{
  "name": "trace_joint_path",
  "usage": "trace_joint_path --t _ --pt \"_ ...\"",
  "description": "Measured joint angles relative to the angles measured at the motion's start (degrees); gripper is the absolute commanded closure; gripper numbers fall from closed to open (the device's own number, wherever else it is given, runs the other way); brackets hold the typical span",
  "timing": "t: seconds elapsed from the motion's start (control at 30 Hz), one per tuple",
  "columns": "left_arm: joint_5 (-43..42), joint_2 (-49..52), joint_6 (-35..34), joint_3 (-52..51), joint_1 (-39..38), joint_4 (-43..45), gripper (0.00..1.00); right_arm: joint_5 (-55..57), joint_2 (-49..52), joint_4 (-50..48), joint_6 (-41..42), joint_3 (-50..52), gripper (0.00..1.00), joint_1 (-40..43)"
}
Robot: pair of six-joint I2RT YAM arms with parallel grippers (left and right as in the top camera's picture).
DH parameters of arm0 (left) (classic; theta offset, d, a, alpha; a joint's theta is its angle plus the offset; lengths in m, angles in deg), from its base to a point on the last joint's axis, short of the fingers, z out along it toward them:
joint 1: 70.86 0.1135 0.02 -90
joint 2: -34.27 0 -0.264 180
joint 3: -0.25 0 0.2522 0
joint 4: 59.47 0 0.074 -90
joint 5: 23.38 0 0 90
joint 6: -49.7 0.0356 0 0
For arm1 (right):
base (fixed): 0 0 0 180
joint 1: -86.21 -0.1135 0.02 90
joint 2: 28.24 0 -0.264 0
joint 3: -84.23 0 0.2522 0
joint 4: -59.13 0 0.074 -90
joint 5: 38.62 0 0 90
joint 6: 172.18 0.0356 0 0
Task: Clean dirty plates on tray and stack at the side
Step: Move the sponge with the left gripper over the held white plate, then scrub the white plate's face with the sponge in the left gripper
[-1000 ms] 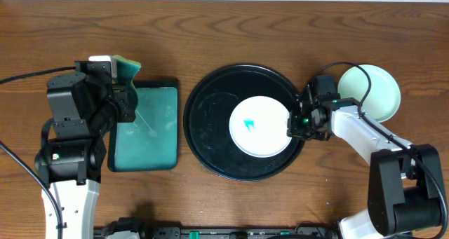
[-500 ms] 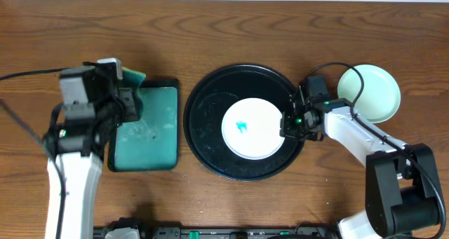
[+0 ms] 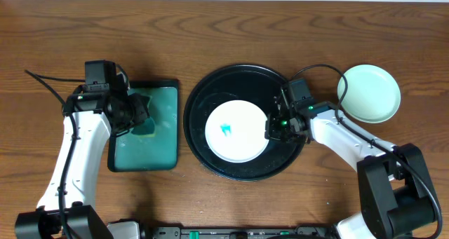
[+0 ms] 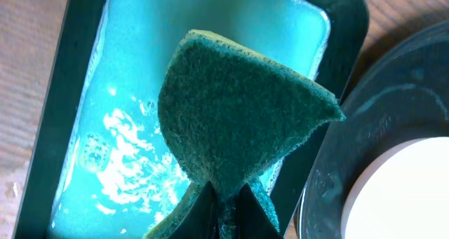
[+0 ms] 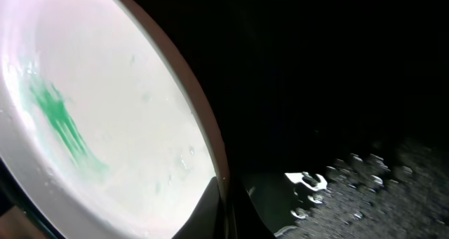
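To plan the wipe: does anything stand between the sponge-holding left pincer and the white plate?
Nothing visible, except the rim of the black tray. The left pincer, shut on the sponge, hangs over the teal tray; the right pincer grips the white plate at its far edge.

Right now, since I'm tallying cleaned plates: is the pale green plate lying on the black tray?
No, the pale green plate lies on the wooden table, outside the black tray and its rim.

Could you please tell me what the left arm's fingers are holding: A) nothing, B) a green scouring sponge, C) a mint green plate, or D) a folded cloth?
B: the left wrist view shows the green scouring sponge pinched between the left fingers, above the teal rectangular tray.
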Motion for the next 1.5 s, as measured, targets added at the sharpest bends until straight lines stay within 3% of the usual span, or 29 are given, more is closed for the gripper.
trace_joint_path --t 0.17,0.33,0.67,1.0,1.27,1.5 --pt "0.00 0.00 -1.11 0.00 -2.80 -2.08 0.93 -0.07 0.00 -1.03 0.22 0.00 0.99 -0.70" --pt "0.13 0.00 -2.21 0.00 -11.23 -1.29 0.93 -0.02 0.00 -1.38 0.39 0.00 0.99 -1.16" --pt "-0.04 1.88 -8.79 0.00 -28.41 9.29 0.93 -0.07 0.02 -1.57 0.52 0.00 0.99 -2.75" --pt "-0.02 18.27 -13.40 0.28 -33.55 16.46 0.93 -0.04 0.04 -1.55 0.57 0.00 0.99 -2.82" --pt "-1.70 20.04 -15.12 1.14 -35.69 17.09 0.93 1.09 0.28 -1.36 0.55 0.13 0.99 -2.89" --pt "-9.51 21.07 -15.58 1.14 -41.70 20.50 0.93 1.90 0.31 -1.31 0.55 0.22 0.99 -2.89"
